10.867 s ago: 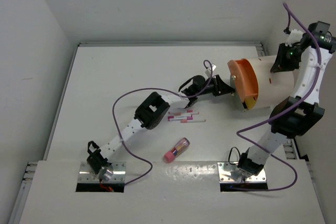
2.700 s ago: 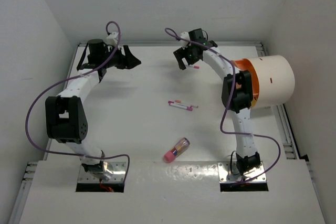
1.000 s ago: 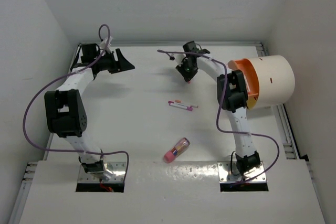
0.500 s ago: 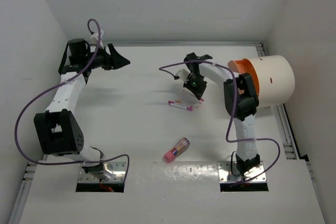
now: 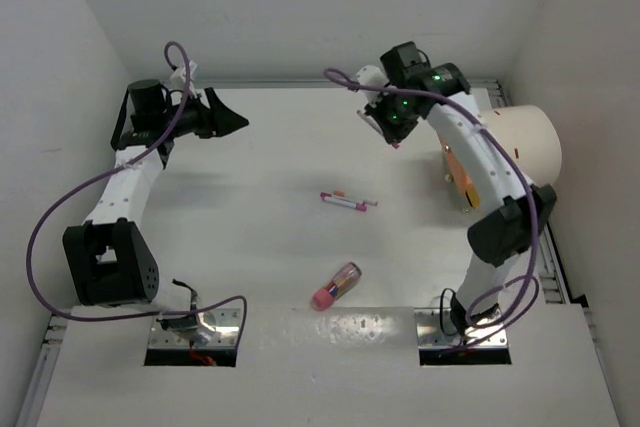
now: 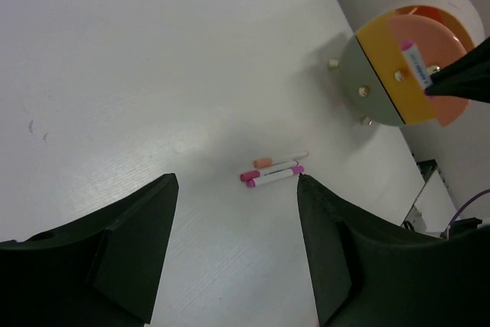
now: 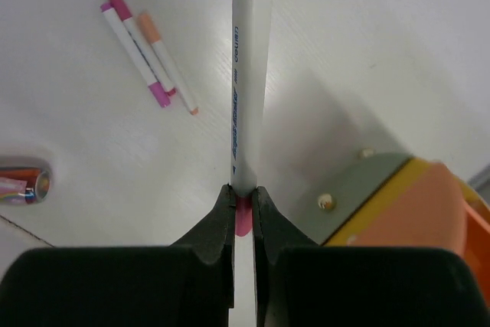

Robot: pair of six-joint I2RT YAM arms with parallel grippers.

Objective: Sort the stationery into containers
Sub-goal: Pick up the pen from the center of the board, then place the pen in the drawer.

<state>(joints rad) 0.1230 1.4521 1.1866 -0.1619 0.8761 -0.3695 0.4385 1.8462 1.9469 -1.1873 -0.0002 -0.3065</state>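
Left: left gripper [image 5: 228, 115] sits over the far-left part of the table [image 5: 250, 247]. Its jaws are spread wide with nothing between them. Its wrist view looks out between the two black fingers [image 6: 130, 250] onto the tabletop with the loose pens and the drum.

Centre: three thin pens [image 5: 348, 200] lie mid-table, side by side and touching. Two have pink caps, one a peach cap (clearest in the right wrist view). Nearer the arm bases, well apart from them, the pink-ended tube [image 5: 336, 285] lies on its side. Coloured contents show through its clear wall; I cannot tell the single items apart.

Right of centre: right gripper [image 7: 242, 197] is raised above the table on the far side, between the loose pens and the drum. Its jaws are pinched together on the pink lower end of a white pen [image 7: 245, 74]. The pen has blue print and a pink cap, and it points out sideways from the fingertips. In the left wrist view this pen shows in front of the drum's end face.

Right: the cream-white drum [image 5: 525, 147] lies on its side at the table's right edge. Its orange round end face [image 6: 398, 74] carries small knobs and is turned toward the pens.
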